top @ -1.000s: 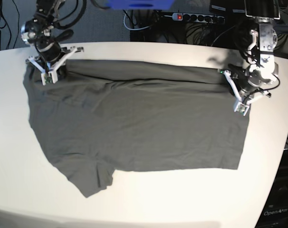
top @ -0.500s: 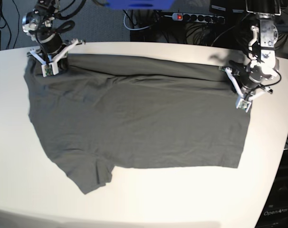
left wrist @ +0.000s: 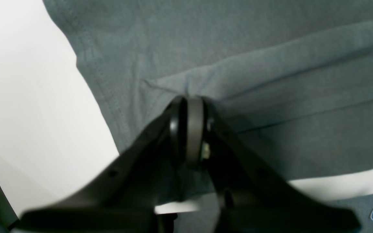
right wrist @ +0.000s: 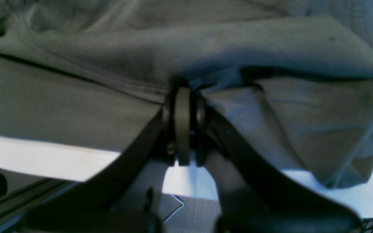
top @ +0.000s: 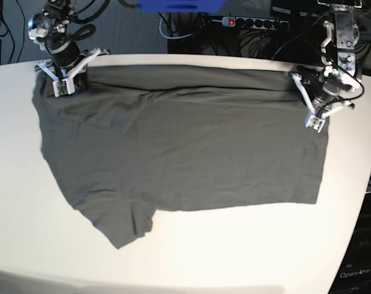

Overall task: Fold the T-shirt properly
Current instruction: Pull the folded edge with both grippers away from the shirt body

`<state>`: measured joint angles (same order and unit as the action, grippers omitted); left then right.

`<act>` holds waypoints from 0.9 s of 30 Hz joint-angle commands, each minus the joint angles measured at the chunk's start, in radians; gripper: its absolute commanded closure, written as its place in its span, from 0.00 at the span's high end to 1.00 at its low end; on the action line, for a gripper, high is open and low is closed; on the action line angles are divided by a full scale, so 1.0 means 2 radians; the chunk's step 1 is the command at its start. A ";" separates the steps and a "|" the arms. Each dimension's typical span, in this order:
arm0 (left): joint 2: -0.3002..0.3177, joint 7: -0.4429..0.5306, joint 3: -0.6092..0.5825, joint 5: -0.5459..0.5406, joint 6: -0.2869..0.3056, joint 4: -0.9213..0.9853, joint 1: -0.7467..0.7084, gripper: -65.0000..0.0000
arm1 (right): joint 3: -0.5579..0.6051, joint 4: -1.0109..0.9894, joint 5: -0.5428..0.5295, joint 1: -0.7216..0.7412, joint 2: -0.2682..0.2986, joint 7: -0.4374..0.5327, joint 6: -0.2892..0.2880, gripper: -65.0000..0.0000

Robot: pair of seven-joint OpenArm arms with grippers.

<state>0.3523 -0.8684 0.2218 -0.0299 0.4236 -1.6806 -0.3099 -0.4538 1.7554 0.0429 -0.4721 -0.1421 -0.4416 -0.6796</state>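
The T-shirt (top: 179, 147) lies spread on the white table (top: 247, 251), dark olive-grey, and it covers most of the middle of the top. Its far edge runs along the back side of the table, and there the cloth is doubled over into a long narrow fold. One short sleeve sticks out at the near left of the base view, toward the front edge. The near hem at the right is quite straight, with some soft wrinkles across the body of the shirt.

The right gripper (top: 64, 82) stands at the far left corner of the shirt, and its jaws are closed together on the cloth; in the right wrist view (right wrist: 182, 94) the fabric bunches just at the tips. The left gripper (top: 317, 107) is at the far right corner, and its jaws are also pressed together on a small pinch of the fold, as the left wrist view (left wrist: 189, 100) shows. How many layers each one holds I cannot tell, the close views are blurred.

Behind the table, a power strip (top: 253, 23) and dark cables lie on the floor.
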 commanded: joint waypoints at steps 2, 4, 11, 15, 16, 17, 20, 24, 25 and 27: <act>0.008 -0.026 0.003 0.012 0.000 -0.003 0.000 0.03 | -0.004 0.009 0.027 -0.018 -0.001 -0.040 0.001 0.01; 0.009 -0.026 0.003 0.012 0.000 -0.005 0.002 0.03 | -0.004 0.020 0.023 -0.024 -0.007 -0.040 0.001 0.01; 0.008 -0.025 0.004 0.012 0.000 -0.005 0.003 0.03 | -0.003 0.031 0.014 -0.027 -0.007 -0.040 0.001 0.01; 0.008 -0.025 0.004 0.012 0.000 -0.006 0.000 0.03 | -0.001 0.032 0.014 -0.026 -0.006 -0.040 0.000 0.01; 0.008 -0.024 0.004 0.012 0.000 -0.006 0.000 0.03 | -0.001 0.032 0.015 -0.026 -0.006 -0.040 0.000 0.01; 0.008 -0.024 0.004 0.012 0.000 -0.006 0.000 0.03 | -0.001 0.032 0.015 -0.026 -0.006 -0.040 0.000 0.01; 0.009 -0.023 0.005 0.012 0.000 -0.006 0.000 0.03 | -0.001 0.039 0.016 -0.026 -0.005 -0.040 0.000 0.01; 0.008 -0.022 0.005 0.012 0.000 -0.006 0.000 0.03 | 0.000 0.053 0.017 -0.026 -0.002 -0.040 0.000 0.01; 0.008 -0.022 0.005 0.012 0.000 -0.006 0.001 0.03 | 0.000 0.054 0.017 -0.026 -0.002 -0.040 0.000 0.01; 0.007 -0.022 0.005 0.012 0.000 -0.006 0.003 0.03 | 0.001 0.054 0.017 -0.022 0.007 -0.040 0.000 0.01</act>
<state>0.3542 -0.8898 0.2218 -0.0296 0.4271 -1.6852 -0.3016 -0.4492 1.8469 0.0681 -0.5152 -0.1383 -0.5243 -0.6880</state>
